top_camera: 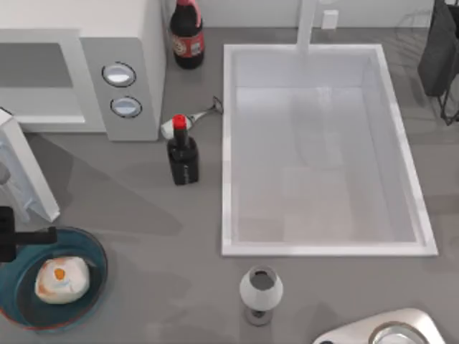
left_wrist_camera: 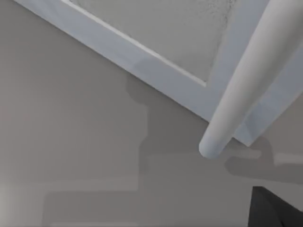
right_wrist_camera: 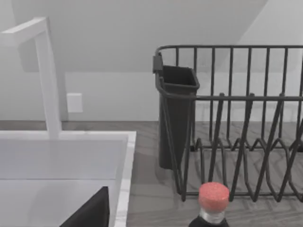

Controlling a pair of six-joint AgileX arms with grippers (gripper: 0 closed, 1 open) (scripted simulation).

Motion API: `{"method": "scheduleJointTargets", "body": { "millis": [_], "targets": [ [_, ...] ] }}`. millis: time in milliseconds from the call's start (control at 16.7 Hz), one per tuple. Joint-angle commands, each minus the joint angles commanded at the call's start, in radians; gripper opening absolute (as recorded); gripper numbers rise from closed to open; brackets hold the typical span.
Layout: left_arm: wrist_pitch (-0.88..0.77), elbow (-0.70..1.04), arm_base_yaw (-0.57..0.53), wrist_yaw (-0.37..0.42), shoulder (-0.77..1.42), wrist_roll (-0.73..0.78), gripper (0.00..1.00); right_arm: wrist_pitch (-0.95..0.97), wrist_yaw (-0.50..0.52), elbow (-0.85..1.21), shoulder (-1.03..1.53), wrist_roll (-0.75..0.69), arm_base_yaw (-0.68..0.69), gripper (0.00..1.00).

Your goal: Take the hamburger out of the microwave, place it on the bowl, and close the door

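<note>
In bowl [top_camera: 93, 283] hamburger [top_camera: 62, 279] rests; door [top_camera: 25, 175] open; left gripper [top_camera: 11, 236] state unclear

The left claw [top_camera: 32, 236] sits at the far left edge of the bench [top_camera: 143, 215], on its near side. It is black and lies level, reaching out toward the right from the left border of the top view, low over the bench. In the left wrist view a dark corner of the same claw [left_wrist_camera: 277, 210] shows, and the wrist points steeply down at the bench.

The right arm [top_camera: 387, 331] is parked at the near right, where a rounded pale grey section of it juts in from the near edge. Its wrist is held about level, facing the far side, and a dark wedge of the right claw [right_wrist_camera: 90, 213] shows there.
</note>
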Motion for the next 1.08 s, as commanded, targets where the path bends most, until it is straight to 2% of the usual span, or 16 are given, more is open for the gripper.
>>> {"method": "scheduleJointTargets", "body": {
  "millis": [360,840,1080],
  "targets": [
    [0.019,0.033,0.003,0.004,0.044,0.001,0.0,0.0,0.0,0.0,0.0,0.0,0.0,1.0],
    [0.181,0.256,-0.006,0.001,0.455,0.0,0.0,0.0,0.0,0.0,0.0,0.0,0.0,1.0],
    [0.216,0.302,-0.008,0.0,0.519,0.0,0.0,0.0,0.0,0.0,0.0,0.0,0.0,1.0]
  ]
}}
